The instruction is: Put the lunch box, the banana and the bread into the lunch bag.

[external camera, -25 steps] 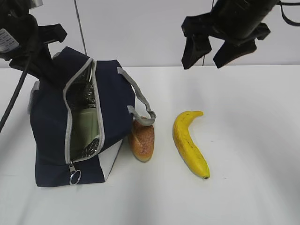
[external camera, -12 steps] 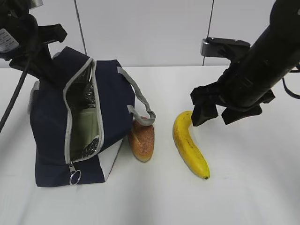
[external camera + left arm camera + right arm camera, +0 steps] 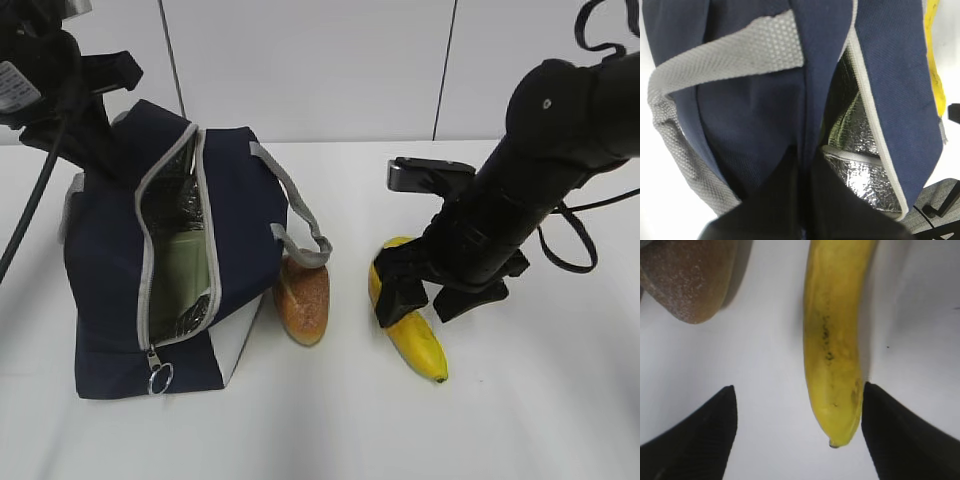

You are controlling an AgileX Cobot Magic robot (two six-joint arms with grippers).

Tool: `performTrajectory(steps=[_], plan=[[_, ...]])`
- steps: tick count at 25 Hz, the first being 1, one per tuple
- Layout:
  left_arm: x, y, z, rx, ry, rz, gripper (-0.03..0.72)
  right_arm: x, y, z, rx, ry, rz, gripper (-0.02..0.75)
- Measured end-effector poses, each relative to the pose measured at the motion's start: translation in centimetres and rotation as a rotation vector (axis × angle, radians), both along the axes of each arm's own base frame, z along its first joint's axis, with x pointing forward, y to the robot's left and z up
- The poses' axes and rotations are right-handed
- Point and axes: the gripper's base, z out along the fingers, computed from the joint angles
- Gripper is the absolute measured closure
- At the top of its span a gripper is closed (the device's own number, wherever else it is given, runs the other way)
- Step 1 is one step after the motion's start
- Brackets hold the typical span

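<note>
Three views, described in turn.

Exterior, bag: we are seeing the bag (image 3: 150, 260) standing at the left, unzipped, with the box (image 3: 185, 275) showing pale green inside it.
Exterior, bread: the bread (image 3: 303, 300) is lying on the table (image 3: 560, 400) against the bag's right side, under a grey strap.
Exterior, banana: the banana (image 3: 415, 335) is lying right of the bread; the right gripper (image 3: 428, 298) is straddling its upper half, fingers spread and holding nothing.
Exterior, left gripper: it is mostly visible above the bag's top.

Left wrist, left gripper: the left gripper (image 3: 802, 200) is pinching the bag's navy fabric beside the foil lining, jaws clenched.

Right wrist, banana: the banana (image 3: 835, 340) is lying off-centre between the open fingers (image 3: 900, 435), touching or nearly touching the right one, well clear of the left.
Right wrist, handling: we are judging it light, smooth and easily bruised, so a gentle squeeze across the thick middle looks best.
Right wrist, bread: the bread (image 3: 690, 280) looks soft and crushable; we are favouring a loose hold across its width.
</note>
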Motion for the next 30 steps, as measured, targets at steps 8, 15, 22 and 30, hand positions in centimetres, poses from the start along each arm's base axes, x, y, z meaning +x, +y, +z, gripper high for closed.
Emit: performTrajectory(steps=[8, 15, 22, 30], plan=[[0.0, 0.0, 0.0, 0.000, 0.000, 0.000, 0.690, 2.4, 0.8, -1.8, 0.010, -0.022, 0.005, 0.150], [0.0, 0.0, 0.0, 0.000, 0.000, 0.000, 0.690, 4.7, 1.6, -2.8, 0.015, -0.030, 0.011, 0.150], [0.0, 0.0, 0.0, 0.001, 0.000, 0.000, 0.690, 5.5, 2.0, -4.5, 0.004, 0.028, 0.029, 0.202], [0.0, 0.0, 0.0, 0.001, 0.000, 0.000, 0.690, 5.5, 2.0, -4.5, -0.001, 0.031, 0.035, 0.430]])
